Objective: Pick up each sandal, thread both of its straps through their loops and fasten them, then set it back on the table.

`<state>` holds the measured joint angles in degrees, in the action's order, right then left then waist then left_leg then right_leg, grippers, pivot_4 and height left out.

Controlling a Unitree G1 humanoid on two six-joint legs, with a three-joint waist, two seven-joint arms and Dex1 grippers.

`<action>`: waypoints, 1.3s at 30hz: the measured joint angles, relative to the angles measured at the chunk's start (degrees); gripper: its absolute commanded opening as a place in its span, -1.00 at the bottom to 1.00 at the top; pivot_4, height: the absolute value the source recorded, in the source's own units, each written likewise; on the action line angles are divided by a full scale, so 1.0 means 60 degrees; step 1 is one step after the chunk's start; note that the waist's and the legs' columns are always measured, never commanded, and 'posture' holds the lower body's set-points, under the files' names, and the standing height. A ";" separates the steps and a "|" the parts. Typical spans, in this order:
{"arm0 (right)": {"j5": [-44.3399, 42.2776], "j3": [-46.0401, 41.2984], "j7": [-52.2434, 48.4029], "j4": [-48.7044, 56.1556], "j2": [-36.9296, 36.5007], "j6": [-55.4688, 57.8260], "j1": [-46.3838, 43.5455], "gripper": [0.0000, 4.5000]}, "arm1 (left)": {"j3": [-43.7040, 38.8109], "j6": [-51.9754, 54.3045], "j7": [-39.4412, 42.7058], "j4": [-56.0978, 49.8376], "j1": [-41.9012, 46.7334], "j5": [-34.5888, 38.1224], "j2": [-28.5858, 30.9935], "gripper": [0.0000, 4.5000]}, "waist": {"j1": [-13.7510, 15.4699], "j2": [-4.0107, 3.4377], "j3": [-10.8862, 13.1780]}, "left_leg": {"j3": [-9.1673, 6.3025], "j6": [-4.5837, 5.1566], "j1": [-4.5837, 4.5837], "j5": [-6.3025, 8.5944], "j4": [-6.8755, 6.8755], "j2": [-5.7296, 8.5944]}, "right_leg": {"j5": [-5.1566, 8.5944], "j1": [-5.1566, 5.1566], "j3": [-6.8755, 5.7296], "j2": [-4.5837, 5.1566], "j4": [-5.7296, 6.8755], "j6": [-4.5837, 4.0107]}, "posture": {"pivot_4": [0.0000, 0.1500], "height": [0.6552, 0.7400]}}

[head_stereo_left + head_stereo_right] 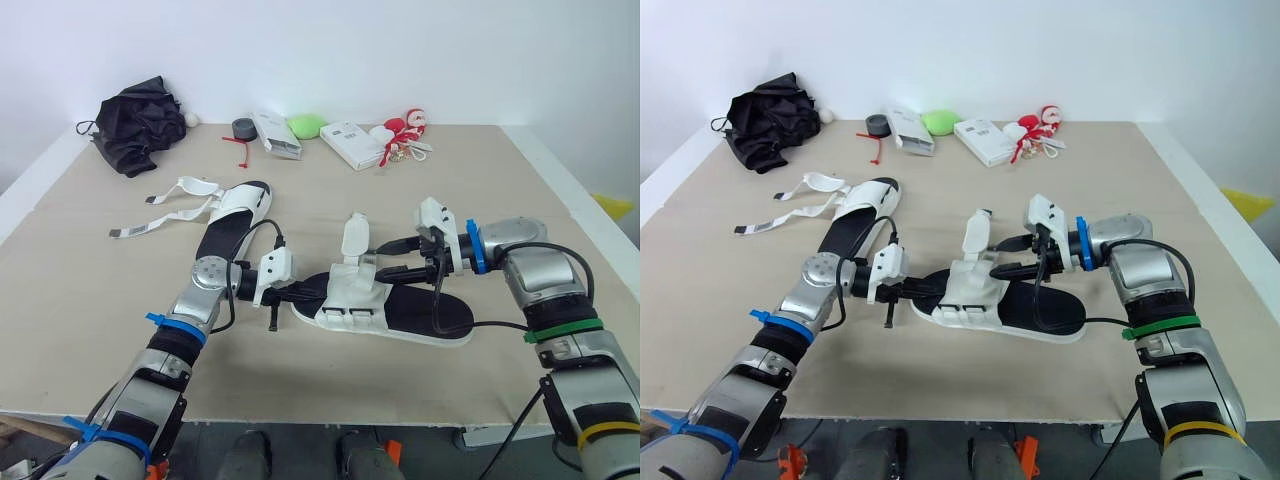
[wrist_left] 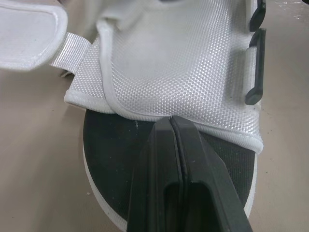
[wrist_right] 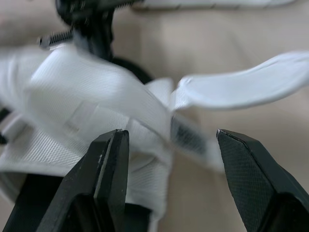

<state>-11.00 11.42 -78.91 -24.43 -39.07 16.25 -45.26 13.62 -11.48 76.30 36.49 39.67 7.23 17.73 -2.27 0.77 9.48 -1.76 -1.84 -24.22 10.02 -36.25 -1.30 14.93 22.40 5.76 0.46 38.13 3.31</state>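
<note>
White wall backs a beige desk (image 1: 520, 200), with odds and ends along its far edge at 12 o'clock: a black fabric bundle (image 1: 135, 125) toward 10 o'clock, white boxes (image 1: 350, 143), a green lump (image 1: 305, 125) and a red-and-white toy (image 1: 405, 128).

Both sandals lie flat on the desk, so neither is lifted at this moment. The near sandal (image 1: 400, 315) sits at the middle, between the two arms. One of its white straps (image 1: 355, 235) stands up loose and unfastened above the woven upper. I cannot tell whether its other strap has gone through a loop.

The left gripper (image 2: 171, 121) is at the toe end, its fingers pressed together with their tips at the hem of the woven upper over the black footbed. Whether they pinch that hem or just rest against it is unclear. The right gripper (image 3: 171, 137) reaches in from 3 o'clock with its fingers apart and white strap material lying between them, not clamped.

The far sandal (image 1: 235, 215) lies at about 10 o'clock from the near one. Its loose straps (image 1: 160, 222) are splayed out flat on the desk toward 9 o'clock, plainly unthreaded.

My judgement is that the task is at an early stage. The near sandal is in hand with at least one strap left to thread and fasten. The far sandal remains wholly to do.
</note>
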 measured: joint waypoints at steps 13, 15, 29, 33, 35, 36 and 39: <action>0.0665 0.0067 0.0714 -0.0340 0.0365 -0.1153 -0.0017 0.41 | -0.0008 0.0007 -0.0159 -0.0003 -0.0008 -0.0005 0.0015 -1.00 | -0.0039 0.0001 -0.0001 | 0.0006 0.0006 0.0019 -0.0006 -0.0010 -0.0001 | -0.0011 -0.0018 0.0008 -0.0002 0.0000 -0.0017 | 1.00 0.95; 0.0650 -0.0025 0.0717 -0.0380 0.0360 -0.1144 -0.0023 0.41 | -0.0007 0.0007 -0.0158 -0.0003 -0.0011 -0.0005 0.0001 -1.00 | -0.0039 0.0001 -0.0001 | 0.0007 0.0006 0.0019 -0.0006 -0.0010 -0.0001 | -0.0011 -0.0018 0.0009 -0.0002 0.0000 -0.0017 | 1.00 0.95; -0.3034 -0.2118 -0.0213 -0.0291 -0.0610 0.5896 -0.0458 0.41 | -0.0003 0.0003 -0.0002 0.0031 0.0043 -0.0005 0.0016 -1.00 | -0.0037 -0.0002 -0.0001 | 0.0002 0.0024 0.0011 0.0009 -0.0004 -0.0007 | 0.0021 -0.0012 0.0006 -0.0006 -0.0004 -0.0061 | 1.00 0.95; -0.3079 -0.2261 0.0805 -0.1569 -0.0179 0.7594 -0.0848 0.41 | -0.0001 0.0003 0.0055 0.0027 0.0051 -0.0001 -0.0048 -1.00 | -0.0009 -0.0001 -0.0001 | 0.0003 0.0022 -0.0004 0.0012 -0.0004 0.0008 | 0.0014 -0.0007 0.0010 0.0007 -0.0006 -0.0007 | 1.00 0.95; -0.2953 -0.2128 0.1064 -0.1885 -0.0085 0.7802 -0.0842 0.41 | -0.0001 0.0003 0.0076 0.0015 0.0050 -0.0001 -0.0048 -1.00 | -0.0006 -0.0002 -0.0001 | 0.0003 0.0025 -0.0004 0.0015 -0.0003 0.0010 | 0.0016 -0.0006 0.0010 0.0008 -0.0006 -0.0004 | 1.00 0.95; -0.2654 -0.1856 0.1201 -0.1927 -0.0045 0.7539 -0.0761 0.41 | -0.0001 0.0003 0.0075 -0.0001 0.0035 -0.0001 -0.0043 -1.00 | -0.0006 -0.0003 -0.0002 | 0.0003 0.0026 -0.0004 0.0016 -0.0001 0.0011 | 0.0017 -0.0004 0.0008 0.0008 -0.0006 -0.0002 | 1.00 0.95; -0.2197 -0.1510 0.1247 -0.1896 -0.0007 0.6528 -0.0586 0.41 | -0.0002 0.0005 0.0061 -0.0020 -0.0015 -0.0001 -0.0038 -1.00 | -0.0010 -0.0004 -0.0001 | 0.0003 0.0026 -0.0006 0.0016 -0.0001 0.0014 | 0.0015 -0.0003 0.0009 0.0007 -0.0006 0.0004 | 1.00 0.95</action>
<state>-24.17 2.35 -71.43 -35.81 -39.11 55.42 -48.78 13.61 -11.45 76.67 36.37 39.58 7.22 17.51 -2.33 0.74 9.48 -1.74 -1.68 -24.26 10.11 -36.26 -1.22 15.02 22.38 5.82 0.50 38.10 3.34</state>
